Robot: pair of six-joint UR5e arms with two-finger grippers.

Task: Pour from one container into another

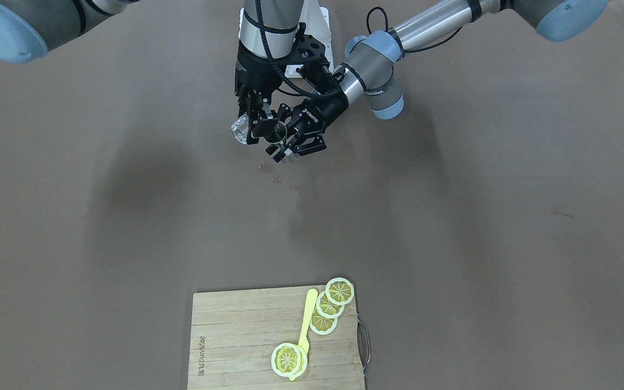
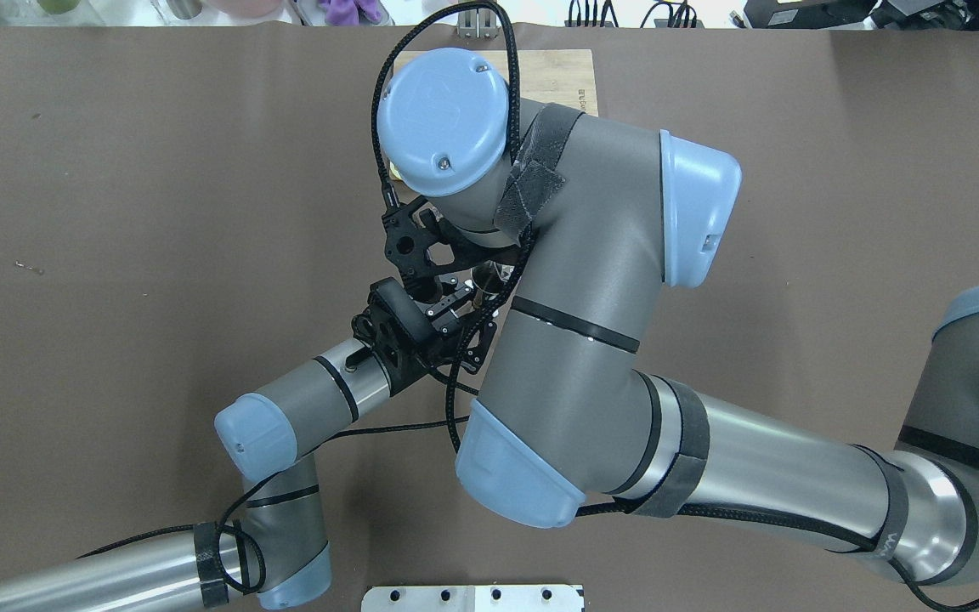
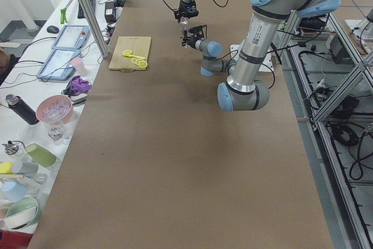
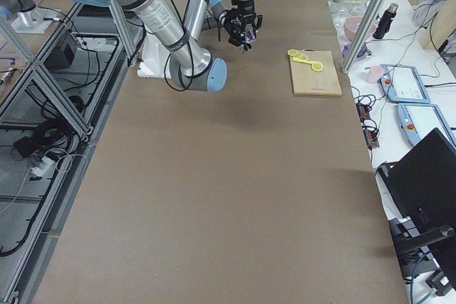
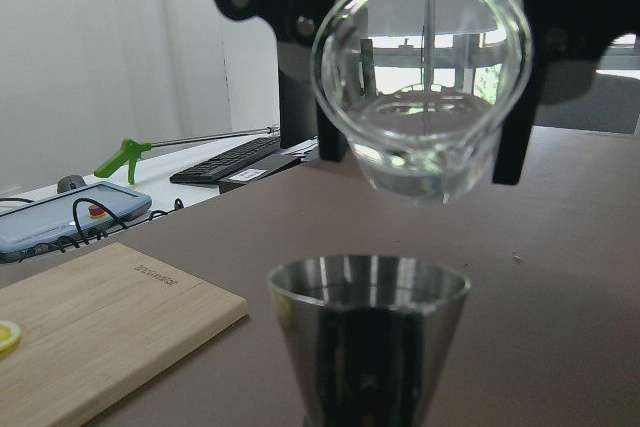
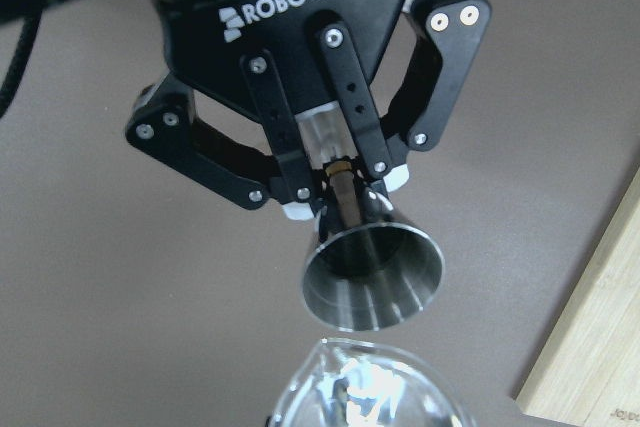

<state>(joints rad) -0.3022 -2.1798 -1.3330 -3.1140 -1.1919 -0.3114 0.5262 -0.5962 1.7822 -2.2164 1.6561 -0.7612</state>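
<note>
My right gripper (image 1: 252,127) is shut on a clear glass cup (image 1: 240,130), held tilted in the air. In the left wrist view the glass cup (image 5: 425,97) holds a little clear liquid, its mouth turned toward the camera, between dark fingers (image 5: 530,57). Just below it is a steel jigger (image 5: 368,337), mouth up. My left gripper (image 6: 345,192) is shut on the jigger (image 6: 372,277) at its narrow waist. In the front view the jigger (image 1: 277,130) sits right beside the cup. No stream shows between them.
Small wet spots (image 1: 266,168) mark the brown table under the grippers. A wooden cutting board (image 1: 236,336) lies at the far edge with lemon slices (image 1: 339,291) and a yellow utensil (image 1: 307,319). Cups and bowls (image 3: 53,109) crowd the side bench.
</note>
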